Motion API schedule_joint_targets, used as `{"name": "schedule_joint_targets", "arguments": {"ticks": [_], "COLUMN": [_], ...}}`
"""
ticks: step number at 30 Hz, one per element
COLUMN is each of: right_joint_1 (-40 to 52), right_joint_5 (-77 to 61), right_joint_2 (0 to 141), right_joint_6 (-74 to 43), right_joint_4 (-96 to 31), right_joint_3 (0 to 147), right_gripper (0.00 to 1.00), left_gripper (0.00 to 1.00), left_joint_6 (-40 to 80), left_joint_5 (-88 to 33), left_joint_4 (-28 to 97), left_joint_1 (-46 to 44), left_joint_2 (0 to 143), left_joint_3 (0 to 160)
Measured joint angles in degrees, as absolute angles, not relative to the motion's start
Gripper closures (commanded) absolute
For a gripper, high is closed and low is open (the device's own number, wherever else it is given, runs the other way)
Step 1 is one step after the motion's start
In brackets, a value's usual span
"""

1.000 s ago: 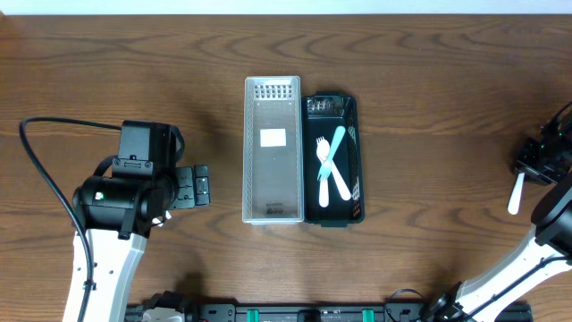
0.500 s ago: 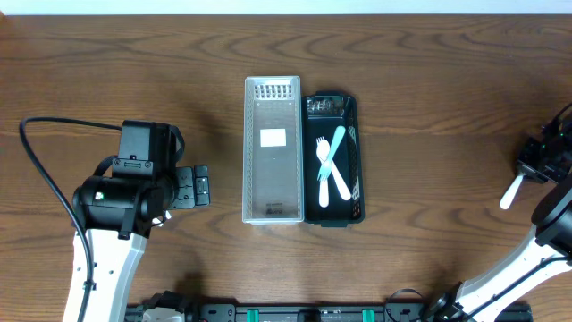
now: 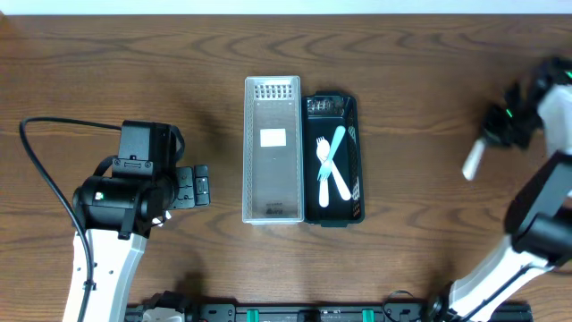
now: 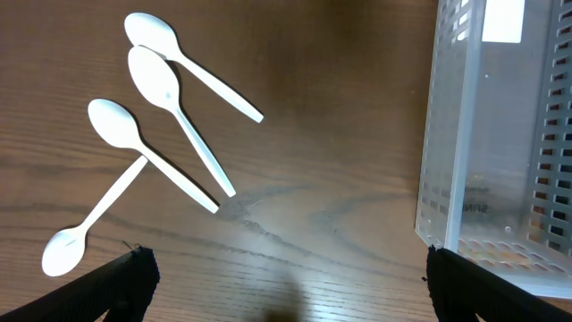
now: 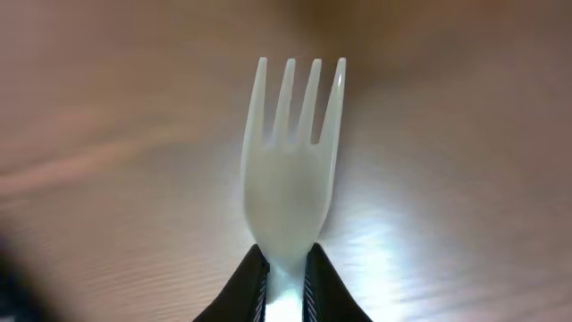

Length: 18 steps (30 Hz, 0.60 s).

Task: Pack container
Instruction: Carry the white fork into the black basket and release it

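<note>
Overhead cam looks straight down from far off, taking in the whole table (image 3: 429, 72), left arm (image 3: 116, 201) & right arm (image 3: 536, 197). Left wrist cam sits low, tilted at the tabletop w/ white spoons (image 4: 154, 76) and the clear bin (image 4: 500, 134) wall; overhead shares that bin (image 3: 273, 148). Right wrist cam is v. close on a white fork (image 5: 290, 179), wood blurred behind; overhead shares the fork (image 3: 472, 161).

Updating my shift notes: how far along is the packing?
Done: at least three utensils lie crossed in the black tray. In hand: the right gripper is shut on a white fork, away from the tray. Remaining: that fork and four spoons lying loose near the open left gripper.
</note>
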<state>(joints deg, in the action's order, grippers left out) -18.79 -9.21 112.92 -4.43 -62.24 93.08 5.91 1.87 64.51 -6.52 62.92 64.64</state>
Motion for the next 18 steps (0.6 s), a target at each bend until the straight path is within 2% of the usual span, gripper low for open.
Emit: {"name": "schedule_joint_targets", "arguments": {"ticks": [6, 11, 18], "right_joint_1": [2.61, 17.98, 27.44], "right_joint_5": [-8.49, -5.87, -1.96], "right_joint_2": [99.68, 97.47, 104.33], "right_joint_6": [-7.11, -11.40, -15.64], "right_joint_4": [-59.57, -58.52, -58.70], "right_joint_3": [98.02, 98.61, 98.50], "right_gripper": [0.99, 0.99, 0.99], "left_gripper": [0.02, 0.02, 0.02], "left_joint_6": [5.91, 5.91, 5.91], "left_joint_5": [1.87, 1.87, 1.87], "left_joint_4": [64.51, 64.49, 64.49], "left_joint_1": [-6.52, -6.52, -6.52], "left_joint_2": [62.92, 62.89, 62.92], "left_joint_3": [64.64, 64.64, 64.64]}}
